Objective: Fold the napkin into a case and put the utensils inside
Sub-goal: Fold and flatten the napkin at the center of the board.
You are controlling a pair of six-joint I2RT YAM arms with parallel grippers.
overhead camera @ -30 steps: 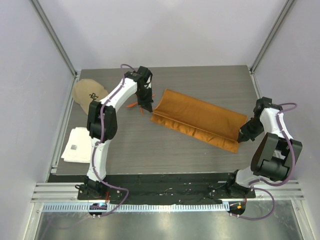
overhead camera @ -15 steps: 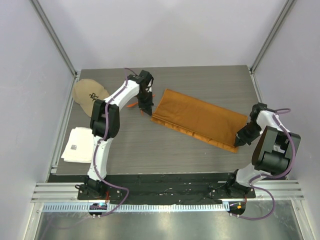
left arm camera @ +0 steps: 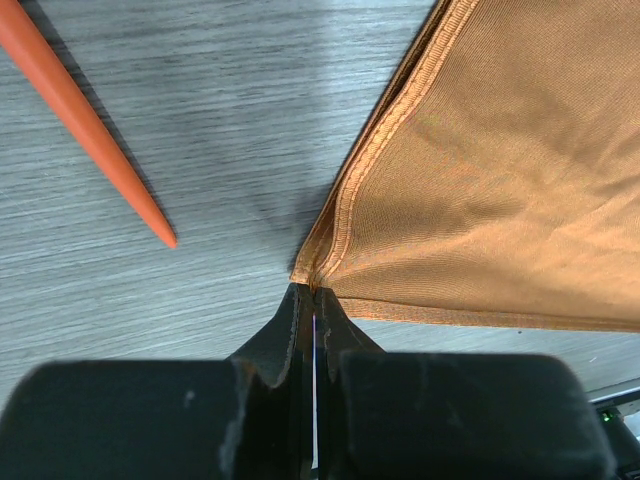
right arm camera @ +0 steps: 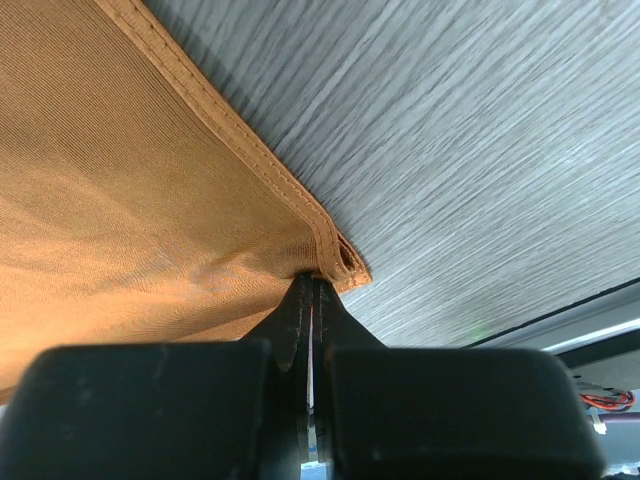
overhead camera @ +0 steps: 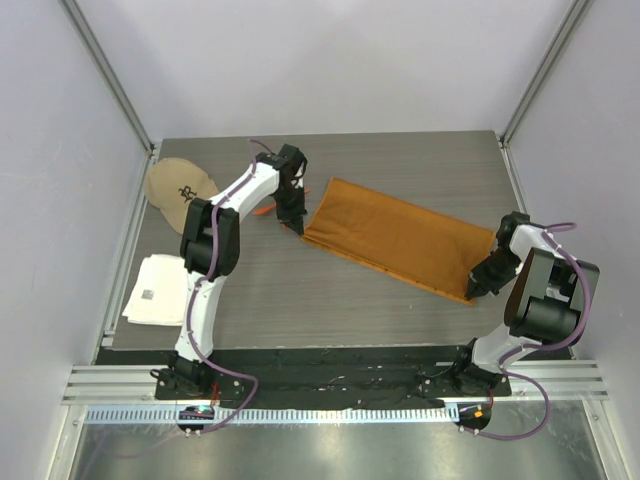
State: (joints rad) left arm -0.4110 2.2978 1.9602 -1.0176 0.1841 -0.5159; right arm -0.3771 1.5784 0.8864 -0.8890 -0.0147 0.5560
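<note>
Folded rust-orange cloth napkin [overhead camera: 395,240] lies diagonally mid-table. L gripper [left arm camera: 314,300] is clamped on its left corner, R gripper [right arm camera: 312,290] on its right corner. Thin bright-orange plastic utensil [left arm camera: 90,130] lies near L corner, apart from it. Far left: tan cap [overhead camera: 180,188], logo unreadable; thick white towel [overhead camera: 155,290] nearer.

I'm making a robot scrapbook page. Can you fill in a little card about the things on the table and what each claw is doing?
Cloth: rust-orange thin napkin, lying flat on the grey wood-grain table, doubled at the pinched corners
Left gripper: shut on the napkin's left corner
Right gripper: shut on the napkin's right corner
Cutlery: thin bright-orange plastic utensil on the table beside the napkin, not inside
Far left: tan cap, thick white towel
</note>
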